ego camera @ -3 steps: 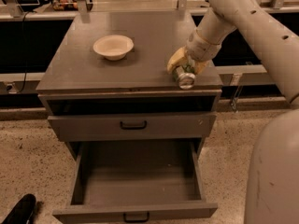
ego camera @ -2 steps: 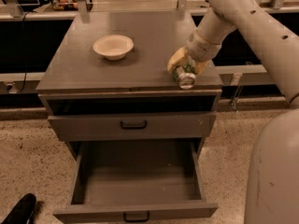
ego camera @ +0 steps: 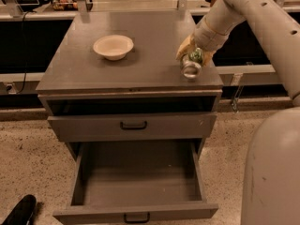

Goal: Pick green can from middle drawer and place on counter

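The gripper (ego camera: 191, 60) hovers over the tabletop's (ego camera: 140, 74) near right corner. Its fingers (ego camera: 184, 48) are opening around the tilted green can (ego camera: 192, 65), releasing it onto the tabletop. The drawer (ego camera: 136, 184) it belongs to gapes open below.

The green can (ego camera: 191, 66) shows a green body and a shiny silver end. It is being released by the tan-yellow fingers (ego camera: 184, 48) of the gripper (ego camera: 193, 58) at the right front of the counter (ego camera: 140, 69), which is plain matte grey with no pattern. The middle drawer (ego camera: 136, 211) is the same grey inside and out, with a small black bar handle (ego camera: 136, 218). The upper drawer front (ego camera: 93, 127) is also grey with a black handle. The bowl (ego camera: 113, 46) is cream and unmarked. The arm (ego camera: 255, 13) is off-white. The floor (ego camera: 28, 168) is beige with dark speckles. A black object (ego camera: 18, 211) lies on the floor at lower left.
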You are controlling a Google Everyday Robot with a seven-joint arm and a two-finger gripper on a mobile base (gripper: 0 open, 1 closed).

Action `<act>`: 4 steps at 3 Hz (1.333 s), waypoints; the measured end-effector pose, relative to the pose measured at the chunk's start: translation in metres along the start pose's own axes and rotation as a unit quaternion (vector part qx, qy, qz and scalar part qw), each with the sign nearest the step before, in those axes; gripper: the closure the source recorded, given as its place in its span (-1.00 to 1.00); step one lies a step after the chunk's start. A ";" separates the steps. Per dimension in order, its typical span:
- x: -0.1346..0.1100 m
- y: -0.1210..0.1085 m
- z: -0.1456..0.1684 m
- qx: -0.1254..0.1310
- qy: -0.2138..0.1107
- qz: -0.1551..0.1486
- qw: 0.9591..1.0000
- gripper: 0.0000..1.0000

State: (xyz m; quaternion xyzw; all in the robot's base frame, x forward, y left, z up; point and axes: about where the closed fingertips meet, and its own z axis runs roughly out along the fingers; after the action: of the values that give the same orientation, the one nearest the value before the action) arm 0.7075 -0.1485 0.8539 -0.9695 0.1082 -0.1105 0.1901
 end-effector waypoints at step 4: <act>0.001 -0.001 0.000 -0.002 0.012 -0.011 1.000 -1.00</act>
State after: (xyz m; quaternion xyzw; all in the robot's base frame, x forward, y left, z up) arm 0.7087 -0.1475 0.8544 -0.9695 0.0996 -0.1245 0.1860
